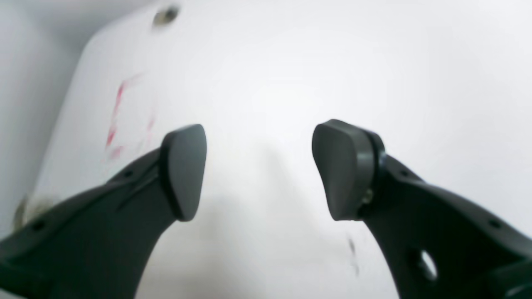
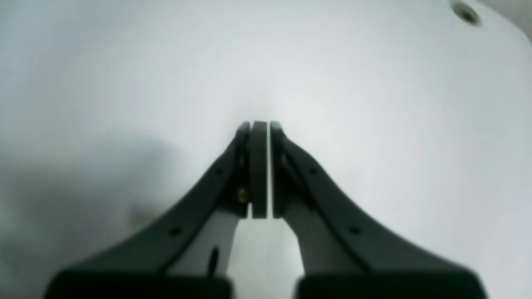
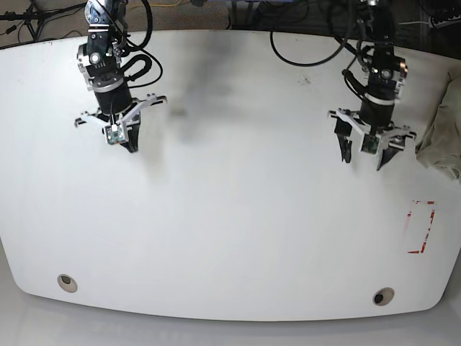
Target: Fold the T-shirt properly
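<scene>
White table [image 3: 230,238] bare; T-shirt [image 3: 445,140] bunched at the right edge; I see left claw [image 3: 364,153] apart nearest it, right claw [image 3: 124,142] together, empty.

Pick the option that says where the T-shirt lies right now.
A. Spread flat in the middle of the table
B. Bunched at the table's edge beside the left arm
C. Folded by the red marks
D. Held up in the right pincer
B: in the base view the T-shirt sits crumpled at the table edge, just outside the open left pincer, while the right pincer is shut on nothing.
</scene>
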Controlling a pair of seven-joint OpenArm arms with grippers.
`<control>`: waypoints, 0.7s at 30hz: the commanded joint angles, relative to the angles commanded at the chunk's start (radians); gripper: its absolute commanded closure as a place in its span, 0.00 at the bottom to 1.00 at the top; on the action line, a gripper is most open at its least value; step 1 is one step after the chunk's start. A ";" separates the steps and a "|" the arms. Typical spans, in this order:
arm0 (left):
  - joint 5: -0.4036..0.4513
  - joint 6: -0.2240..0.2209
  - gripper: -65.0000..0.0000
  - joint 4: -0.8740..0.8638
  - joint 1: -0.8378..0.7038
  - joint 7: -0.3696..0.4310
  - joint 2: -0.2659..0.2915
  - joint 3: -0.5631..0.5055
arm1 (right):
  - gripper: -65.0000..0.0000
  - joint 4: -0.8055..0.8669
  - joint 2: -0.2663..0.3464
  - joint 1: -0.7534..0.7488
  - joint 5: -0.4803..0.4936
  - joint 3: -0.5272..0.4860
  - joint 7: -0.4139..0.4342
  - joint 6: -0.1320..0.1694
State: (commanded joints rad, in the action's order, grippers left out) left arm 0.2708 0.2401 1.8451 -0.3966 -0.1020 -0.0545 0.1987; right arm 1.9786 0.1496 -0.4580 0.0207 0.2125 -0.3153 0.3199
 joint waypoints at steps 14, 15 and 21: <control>0.002 -0.002 0.39 0.167 -0.580 0.009 0.123 0.005 | 0.99 -0.008 -0.011 -0.410 0.095 0.009 0.114 0.002; 0.002 -0.002 0.39 0.167 -0.598 0.009 0.126 0.008 | 0.99 -0.012 -0.012 -0.431 0.094 0.009 0.126 0.002; 0.002 -0.002 0.39 0.152 -0.741 0.006 0.152 0.018 | 0.99 -0.038 -0.026 -0.568 0.100 0.005 0.207 0.002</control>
State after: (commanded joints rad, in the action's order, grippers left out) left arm 0.2723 0.2386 1.9970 -1.1377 -0.0959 0.0974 0.2171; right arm 1.9402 0.1235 -1.0257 0.1204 0.2171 -0.1082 0.3214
